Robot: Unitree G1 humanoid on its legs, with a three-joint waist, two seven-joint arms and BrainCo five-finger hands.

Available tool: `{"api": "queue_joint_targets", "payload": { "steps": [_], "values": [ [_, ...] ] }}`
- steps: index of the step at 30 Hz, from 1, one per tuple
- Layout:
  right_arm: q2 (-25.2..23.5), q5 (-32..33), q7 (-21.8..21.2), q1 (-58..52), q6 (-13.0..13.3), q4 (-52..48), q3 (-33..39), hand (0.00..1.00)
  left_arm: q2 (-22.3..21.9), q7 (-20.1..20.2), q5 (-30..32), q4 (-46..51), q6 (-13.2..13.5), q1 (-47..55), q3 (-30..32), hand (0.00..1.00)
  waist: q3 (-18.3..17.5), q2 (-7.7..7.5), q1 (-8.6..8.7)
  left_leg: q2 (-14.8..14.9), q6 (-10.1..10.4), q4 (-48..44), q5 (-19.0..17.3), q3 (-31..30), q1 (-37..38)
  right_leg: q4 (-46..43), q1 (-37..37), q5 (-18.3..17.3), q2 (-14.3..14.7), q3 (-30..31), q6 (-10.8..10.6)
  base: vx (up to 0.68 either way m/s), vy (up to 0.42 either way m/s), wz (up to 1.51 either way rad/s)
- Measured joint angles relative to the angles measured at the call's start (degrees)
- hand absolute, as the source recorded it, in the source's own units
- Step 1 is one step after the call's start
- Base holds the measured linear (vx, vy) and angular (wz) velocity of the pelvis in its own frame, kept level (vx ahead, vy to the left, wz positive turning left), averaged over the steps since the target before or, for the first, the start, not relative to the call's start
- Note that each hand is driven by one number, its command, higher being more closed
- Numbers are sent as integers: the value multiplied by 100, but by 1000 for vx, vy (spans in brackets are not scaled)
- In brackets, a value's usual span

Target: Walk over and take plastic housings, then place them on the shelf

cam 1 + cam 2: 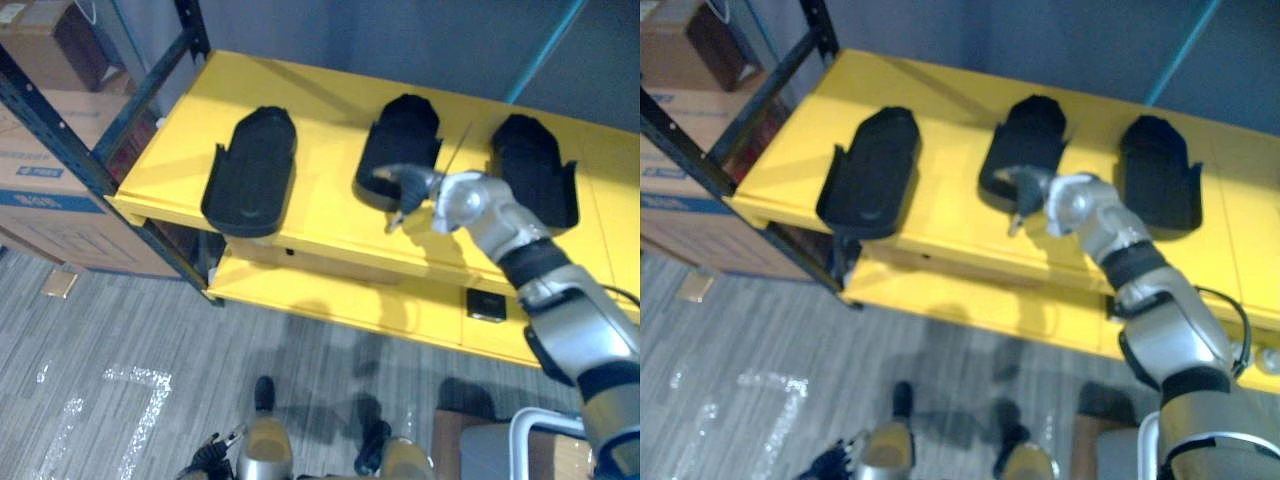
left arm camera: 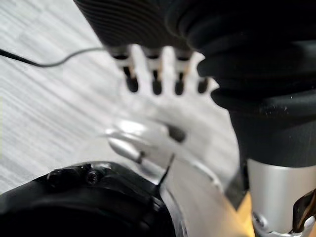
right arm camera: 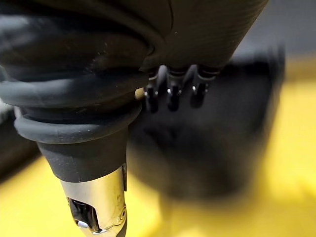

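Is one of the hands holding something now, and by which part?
Nothing is held. The right hand is open at the near end of the middle housing; the left hand hangs open over the floor.

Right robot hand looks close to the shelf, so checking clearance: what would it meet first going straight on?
Probably the middle housing on the yellow shelf, right ahead of the right robot hand; depth is unclear.
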State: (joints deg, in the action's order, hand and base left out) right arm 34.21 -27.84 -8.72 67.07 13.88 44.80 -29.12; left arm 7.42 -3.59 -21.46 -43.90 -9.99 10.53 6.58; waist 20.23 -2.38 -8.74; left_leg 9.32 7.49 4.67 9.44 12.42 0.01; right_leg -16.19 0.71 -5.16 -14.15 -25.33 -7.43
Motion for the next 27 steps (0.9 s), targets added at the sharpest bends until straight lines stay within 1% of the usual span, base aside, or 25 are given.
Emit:
{"api": "queue_joint_targets", "payload": {
  "steps": [1,3,5,7,11,13,14,15,17,18,19,20,21,22,23,24,25,26,27],
  "values": [
    [90,-20,167,51,9,-175,141,0,0,0,0,-1,19,0,1,0,0,1,-1,-1,0,0,0,5,-1,9,-2,1,1,0,0,59,-14,-2],
    [176,-173,363,62,20,-457,334,0,-6,0,0,-4,76,13,1,0,1,2,9,0,0,0,-1,10,11,47,-33,4,11,-2,-4,38,-9,0],
    [210,-239,383,61,-10,-650,397,0,-9,0,0,-8,136,20,4,0,3,5,18,4,2,0,-4,33,53,84,-81,10,22,2,-11,12,-4,-3],
    [212,-239,327,47,-23,-797,396,0,-12,3,1,-9,185,20,7,0,3,7,26,5,0,0,-12,59,94,90,-102,10,24,25,-11,1,-6,-6],
    [218,-213,71,-84,-36,-1084,370,0,-15,28,12,-62,240,24,12,0,4,8,58,12,1,3,-34,73,202,146,-226,16,36,26,-19,0,0,0],
    [224,-92,-6,-140,-21,-1196,368,0,-15,32,13,-101,263,29,12,0,0,14,62,13,7,5,-61,90,276,197,-293,16,41,38,-22,-40,2,-5],
    [245,67,-31,-164,0,-1366,368,0,-15,34,13,-153,314,29,13,0,-4,22,73,19,11,6,-66,115,283,216,-290,17,51,58,-24,-41,-3,-10],
    [256,423,-91,-191,56,-1546,369,0,-21,37,23,-218,361,33,13,0,-14,37,94,28,11,6,-66,143,283,258,-289,40,69,75,-23,-41,-7,-14],
    [264,924,-236,-272,147,-1836,374,0,-37,38,94,-260,364,51,13,0,-45,65,99,51,12,14,-71,206,289,343,-289,97,108,122,-19,-19,-7,-15],
    [262,1499,-503,-436,249,-2213,382,0,-56,42,186,-284,365,65,13,0,-85,85,108,66,14,27,-73,236,290,397,-298,149,124,149,-26,7,-2,-12],
    [247,1833,-696,-579,276,-2478,385,0,-57,45,216,-310,364,65,13,0,-116,89,121,69,14,27,-73,237,288,409,-303,161,124,149,-24,18,-3,-8],
    [206,2004,-818,-696,283,-2665,384,0,-57,45,225,-344,364,68,13,0,-152,85,131,70,15,27,-73,237,286,417,-305,169,126,149,-25,33,-6,0],
    [23,2500,-1152,-982,247,-3051,367,0,-53,47,228,-432,366,68,16,0,-240,87,159,75,15,24,-74,237,301,449,-341,195,137,141,-21,40,-13,1],
    [-166,2768,-1307,-1140,204,-3212,362,0,-53,54,234,-470,365,73,17,0,-293,89,173,82,16,24,-74,236,317,504,-385,215,153,127,-19,35,-15,1],
    [-305,2897,-1388,-1232,164,-3288,361,0,-52,78,242,-485,366,74,16,0,-324,92,173,90,16,22,-74,237,329,536,-412,227,168,123,-18,0,0,0],
    [-632,3152,-1537,-1318,47,-3319,322,0,-49,152,308,-513,383,73,22,0,-347,93,173,112,22,21,-78,239,375,601,-486,254,209,114,-6,0,0,0],
    [-940,3318,-1681,-1341,-123,-3319,248,0,-55,189,376,-533,413,73,75,0,-372,87,166,135,38,25,-90,239,394,619,-510,259,228,114,0,0,0,0],
    [-1095,3399,-1761,-1345,-201,-3319,216,0,-59,214,393,-552,418,70,116,0,-385,81,159,146,42,25,-93,239,391,624,-510,263,238,111,5,-44,-11,0],
    [-1393,3555,-1899,-1370,-355,-3318,134,0,-68,241,394,-586,429,71,142,0,-413,68,145,161,46,27,-95,238,384,637,-512,270,258,107,13,-36,-7,4]
  ]
}}
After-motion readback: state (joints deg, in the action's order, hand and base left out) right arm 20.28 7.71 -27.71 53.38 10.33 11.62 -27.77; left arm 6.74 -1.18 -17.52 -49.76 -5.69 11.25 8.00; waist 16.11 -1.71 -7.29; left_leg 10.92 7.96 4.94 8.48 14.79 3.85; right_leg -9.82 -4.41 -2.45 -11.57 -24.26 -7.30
